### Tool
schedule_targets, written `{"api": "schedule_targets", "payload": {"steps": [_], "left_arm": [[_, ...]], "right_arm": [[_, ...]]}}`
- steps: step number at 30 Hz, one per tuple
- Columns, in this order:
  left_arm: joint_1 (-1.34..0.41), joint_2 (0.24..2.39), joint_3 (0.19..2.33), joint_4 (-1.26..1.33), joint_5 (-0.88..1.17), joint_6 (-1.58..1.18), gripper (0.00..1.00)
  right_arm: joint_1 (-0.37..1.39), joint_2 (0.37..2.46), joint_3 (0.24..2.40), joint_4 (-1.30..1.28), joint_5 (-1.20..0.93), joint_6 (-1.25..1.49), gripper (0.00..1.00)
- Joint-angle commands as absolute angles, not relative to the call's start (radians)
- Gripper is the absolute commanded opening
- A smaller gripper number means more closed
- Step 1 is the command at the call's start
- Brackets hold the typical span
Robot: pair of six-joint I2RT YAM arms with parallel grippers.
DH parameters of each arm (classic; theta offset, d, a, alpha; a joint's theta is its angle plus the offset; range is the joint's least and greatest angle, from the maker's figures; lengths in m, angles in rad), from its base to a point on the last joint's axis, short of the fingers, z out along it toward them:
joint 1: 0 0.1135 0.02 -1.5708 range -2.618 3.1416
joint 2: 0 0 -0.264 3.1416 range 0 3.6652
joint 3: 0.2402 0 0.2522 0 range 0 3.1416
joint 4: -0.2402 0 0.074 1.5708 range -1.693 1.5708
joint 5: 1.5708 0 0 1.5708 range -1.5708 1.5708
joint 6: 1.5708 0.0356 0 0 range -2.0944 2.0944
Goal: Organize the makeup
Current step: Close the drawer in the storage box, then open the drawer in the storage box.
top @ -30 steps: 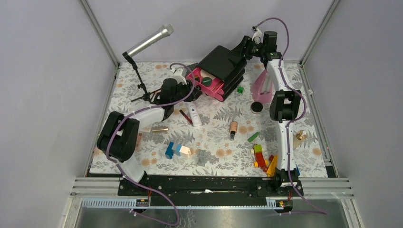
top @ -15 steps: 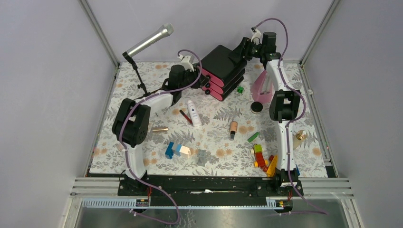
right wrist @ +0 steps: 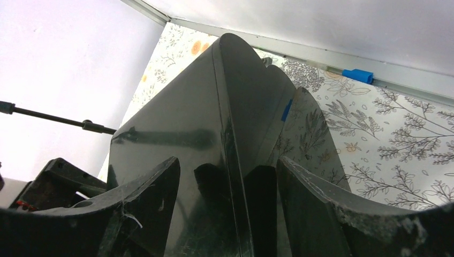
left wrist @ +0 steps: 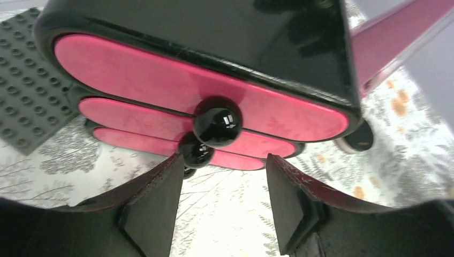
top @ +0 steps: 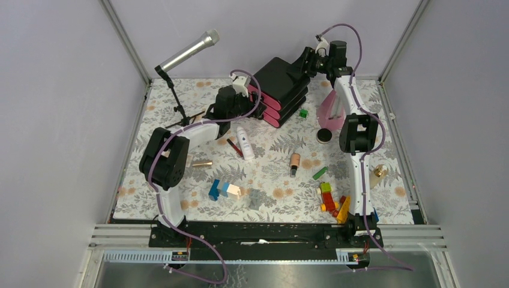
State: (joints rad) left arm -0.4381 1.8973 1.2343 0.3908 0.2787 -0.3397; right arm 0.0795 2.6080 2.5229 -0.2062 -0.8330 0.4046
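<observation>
Since a second ago, the top drawer of the black three-drawer box with pink fronts (top: pixel 279 81) has gone from pulled out to shut flush. The left arm's fingers (left wrist: pixel 155 209) have spread and now stand apart just short of the glossy black top knob (left wrist: pixel 217 121), not touching it. The right arm's fingers (right wrist: pixel 144 203) are open around the box's rear edge, close to the back wall.

The box sits at the far edge of the floral-covered bench (top: pixel 270 180), with the pink wedge-shaped metronome (top: pixel 330 108) just beside it on the right and the microphone on its stand (top: pixel 186 54) to the left. Loose makeup lies in front:
- the white tube (top: pixel 244 142) and the thin red pencil (top: pixel 234 147) side by side
- the peach bottle with a black cap (top: pixel 295 162) mid-bench
- the round black compact (top: pixel 325 135) by the metronome
- the rose-gold lipstick (top: pixel 201 163) near the left arm's elbow

Bare bench runs between these and the bright plastic bricks (top: pixel 331 201) along the near edge.

With all three drawers shut, their contents are hidden. In the left wrist view the lowest knob is mostly hidden behind a finger, and the box corner cuts off the compact. The right wrist view shows the box's glossy back. A small gold-topped object (top: pixel 379 173) by the right rail is too small to identify.
</observation>
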Motion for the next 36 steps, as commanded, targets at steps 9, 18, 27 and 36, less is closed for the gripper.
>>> {"api": "schedule_targets", "payload": {"steps": [9,18,27,36], "left_arm": [[-0.434,1.883,1.315,0.237,0.098,-0.009,0.66],[-0.437,1.956,1.384,0.233,0.178,0.041,0.69],[-0.437,2.032,1.429,0.247,0.22,0.06,0.69],[-0.435,2.095,1.479,0.264,0.211,0.034,0.57]], "right_arm": [[0.122,2.596,2.518,-0.262,-0.886,0.436,0.74],[0.121,2.615,2.531,-0.223,-0.91,0.473,0.75],[0.121,2.623,2.518,-0.223,-0.917,0.47,0.75],[0.122,2.619,2.516,-0.223,-0.917,0.466,0.75]]}}
